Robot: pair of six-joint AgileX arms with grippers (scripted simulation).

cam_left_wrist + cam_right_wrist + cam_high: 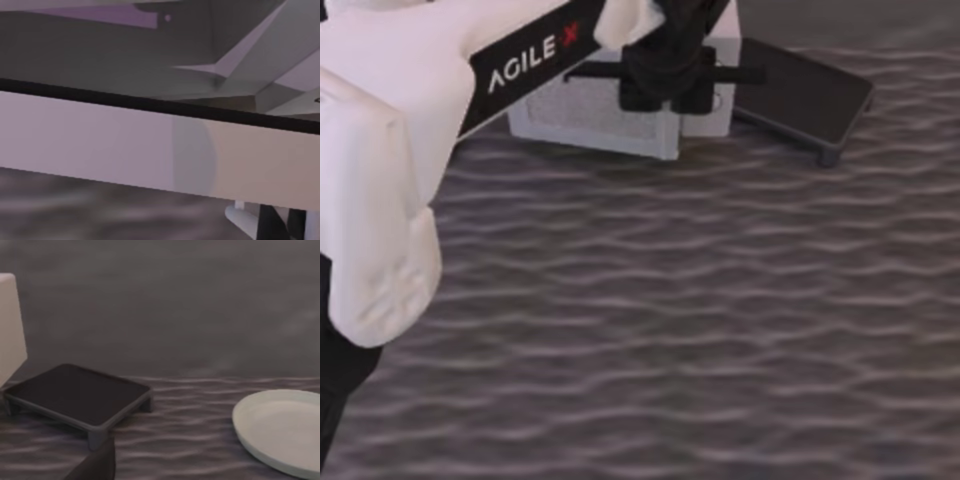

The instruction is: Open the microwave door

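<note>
The light grey microwave [710, 115] stands at the back of the table. The microwave door [590, 112], with its speckled mesh window, stands slightly ajar, its right edge swung forward of the knob panel. My left gripper [665, 100] reaches down over that free edge, a black finger on either side, shut on the door. In the left wrist view the door's pale panel [125, 145] slants across the picture and the black fingers [272, 226] show beside a white rounded handle piece [242, 217]. My right arm is outside the top view, parked to the right.
A flat black tray-like slab [800, 90] lies right of the microwave, also seen as the slab [80, 395] in the right wrist view. A white plate [285, 430] lies farther right. The white left arm [390, 150] spans the top view's left side.
</note>
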